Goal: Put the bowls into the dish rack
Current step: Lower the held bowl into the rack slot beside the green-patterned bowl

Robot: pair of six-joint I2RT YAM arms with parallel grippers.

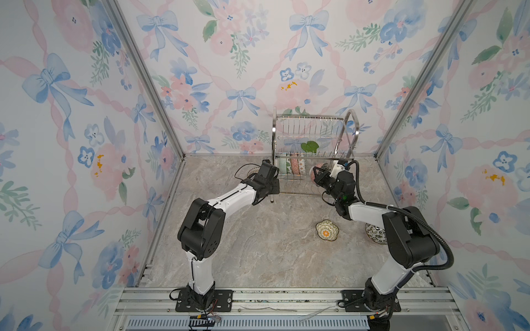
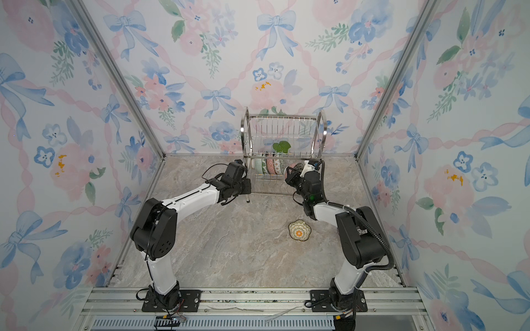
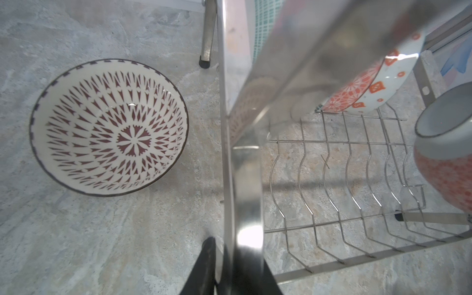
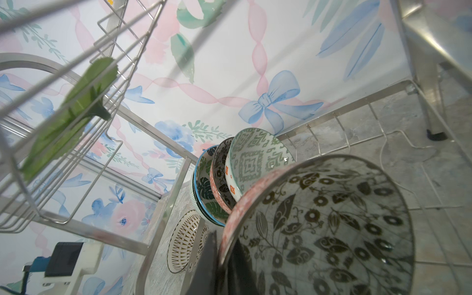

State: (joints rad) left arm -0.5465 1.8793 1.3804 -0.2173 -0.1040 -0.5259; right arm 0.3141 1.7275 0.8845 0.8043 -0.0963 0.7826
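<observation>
right hand (image 4: 223, 260) grips floral bowl (image 4: 321, 229) rim | left hand (image 3: 232, 258) closes on rack (image 1: 312, 117) frame | seat bowl on edge in next slot

The dish rack (image 1: 312, 117) is made of polished, mirror-bright steel; the bowls (image 4: 258, 158) are glazed, glossy ceramic; the table (image 1: 258, 243) is finished in matt stone.

**Hidden and Cropped Parts**

A patterned bowl (image 1: 374, 233) is half covered by the right arm (image 1: 407, 238) in a top view, and only a sliver of a brown-lined bowl (image 1: 252, 172) is seen behind the left arm (image 1: 229, 197). In the left wrist view the left tool (image 3: 233, 258) is cut off at the edge, and the near bar of the dish rack (image 3: 319, 51) is blurred. In the right wrist view the flowered bowl (image 4: 332, 229) is cropped and the right tool (image 4: 223, 258) is largely masked by it.
</observation>
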